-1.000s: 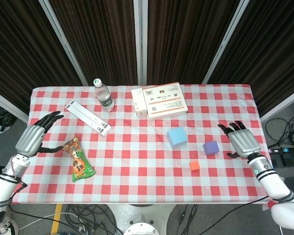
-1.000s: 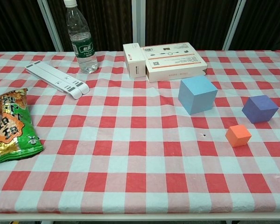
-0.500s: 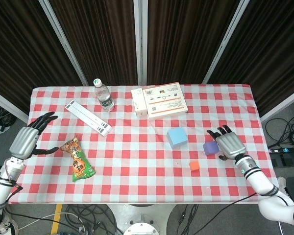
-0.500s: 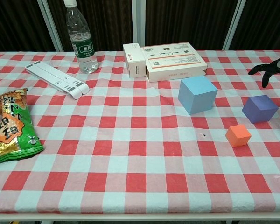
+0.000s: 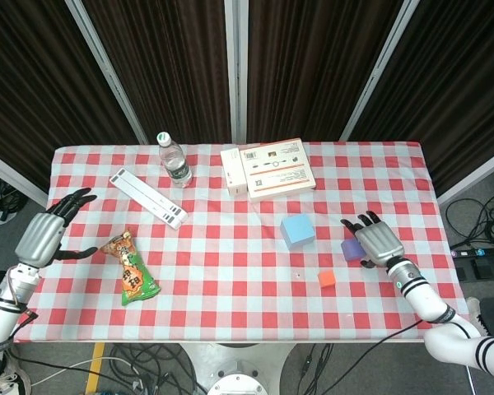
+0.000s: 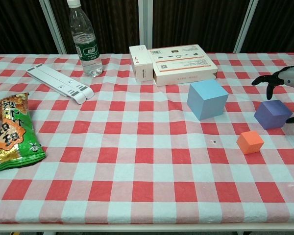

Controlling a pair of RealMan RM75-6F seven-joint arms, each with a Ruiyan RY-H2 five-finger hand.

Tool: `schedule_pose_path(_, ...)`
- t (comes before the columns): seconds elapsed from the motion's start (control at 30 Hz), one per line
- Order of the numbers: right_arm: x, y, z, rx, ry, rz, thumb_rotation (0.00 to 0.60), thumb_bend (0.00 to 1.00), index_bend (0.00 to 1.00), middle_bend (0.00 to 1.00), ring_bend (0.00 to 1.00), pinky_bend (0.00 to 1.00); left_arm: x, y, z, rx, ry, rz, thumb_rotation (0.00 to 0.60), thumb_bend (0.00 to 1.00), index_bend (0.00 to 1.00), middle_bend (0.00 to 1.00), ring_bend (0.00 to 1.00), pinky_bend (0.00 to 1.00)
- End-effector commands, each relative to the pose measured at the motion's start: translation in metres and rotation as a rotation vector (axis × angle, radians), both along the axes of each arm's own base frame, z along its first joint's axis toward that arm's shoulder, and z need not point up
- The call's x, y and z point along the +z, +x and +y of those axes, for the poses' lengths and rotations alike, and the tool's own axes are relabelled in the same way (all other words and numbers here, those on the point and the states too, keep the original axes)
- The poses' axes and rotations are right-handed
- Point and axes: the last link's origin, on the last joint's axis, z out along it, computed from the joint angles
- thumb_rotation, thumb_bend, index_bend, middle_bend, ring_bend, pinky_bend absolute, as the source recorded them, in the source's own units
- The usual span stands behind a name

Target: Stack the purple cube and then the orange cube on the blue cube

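Right Now: Reaching for the Purple Cube

Clearly step 1 is in hand. The purple cube [image 6: 273, 113] sits flat on the counter [image 5: 230, 271] at the right edge of the chest view, right of centre in the head view. The blue cube [image 6: 207, 99], its target, stands up and to the left, near but apart; the orange cube [image 6: 250, 142] lies just below and left of the purple one. Nothing is stacked yet.

The right hand [image 5: 376, 242] hovers over the purple cube's right side, fingers spread and curved, holding nothing; whether they touch the cube I cannot tell. Next, I judge, it must close on opposite faces, lift, and carry the cube onto the blue top without nudging the orange one.

The left hand [image 5: 45, 234] waits at the far left of the head view, fingers apart and empty, beside a green snack bag [image 5: 132, 270].
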Motion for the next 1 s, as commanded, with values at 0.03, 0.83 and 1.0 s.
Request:
schedule_pose_path(0.03,-0.002,0.001,-0.001,0.005,0.003,0.0,0.6,0.07,0.07,0.33,0.09,0.07,0.0,-0.001,-0.001,0.002,-0.003,0.009,0.6,0.0,0.2,0.19,0.16,0.29)
schedule_pose_path(0.83,0.034,0.036,-0.025,0.086,-0.105,-0.099,0.6,0.12,0.18,0.49,0.19,0.07,0.002,-0.004,0.0,0.023,-0.006,0.001,0.6,0.0,0.2,0.19,0.16,0.29)
schedule_pose_path(1.0,0.058,0.072,-0.039,0.145,-0.113,-0.123,0.6,0.12,0.18,0.49,0.19,0.07,0.005,-0.004,-0.001,0.02,-0.003,0.001,0.6,0.0,0.2,0.19,0.16,0.29)
